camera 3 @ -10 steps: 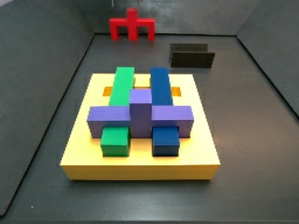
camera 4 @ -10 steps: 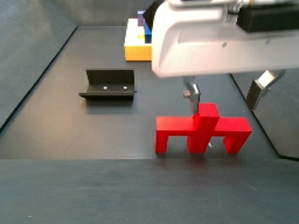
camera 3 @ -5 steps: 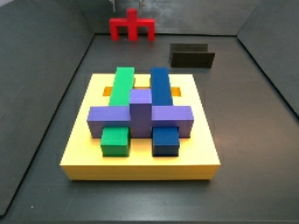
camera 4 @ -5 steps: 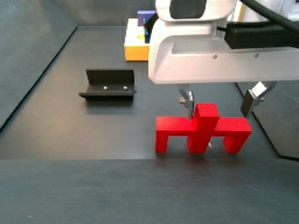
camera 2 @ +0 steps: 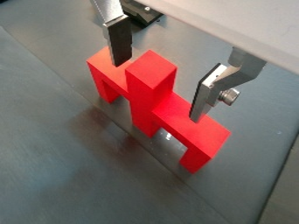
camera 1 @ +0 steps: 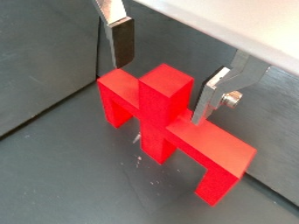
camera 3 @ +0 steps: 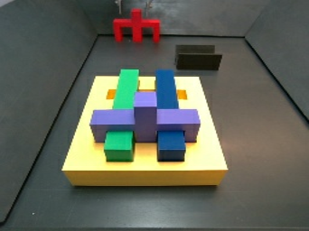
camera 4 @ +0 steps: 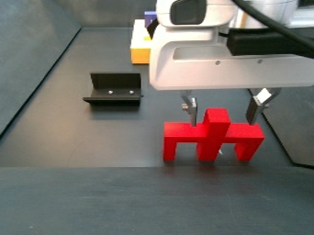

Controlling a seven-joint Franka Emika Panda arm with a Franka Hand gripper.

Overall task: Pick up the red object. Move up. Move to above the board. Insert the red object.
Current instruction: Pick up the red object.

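Note:
The red object (camera 4: 212, 139) stands on the dark floor on its three legs, post up, and also shows at the far end in a side view (camera 3: 137, 27). My gripper (camera 4: 221, 112) hangs just above it, open and empty. In both wrist views the gripper (camera 1: 162, 87) (camera 2: 162, 86) has one finger on each side of the red object's (camera 1: 163, 114) (camera 2: 146, 96) central post, with a gap on both sides. The yellow board (camera 3: 145, 167) carries green, blue and purple blocks; only a corner of it (camera 4: 145, 53) shows behind the gripper body.
The fixture (camera 3: 200, 59) (camera 4: 113, 89) stands on the floor between the red object and the board, off to one side. Grey walls close in the floor on all sides.
The gripper has come down and shifted sideways, so its fingers now straddle the red object's post. The red object has not moved.

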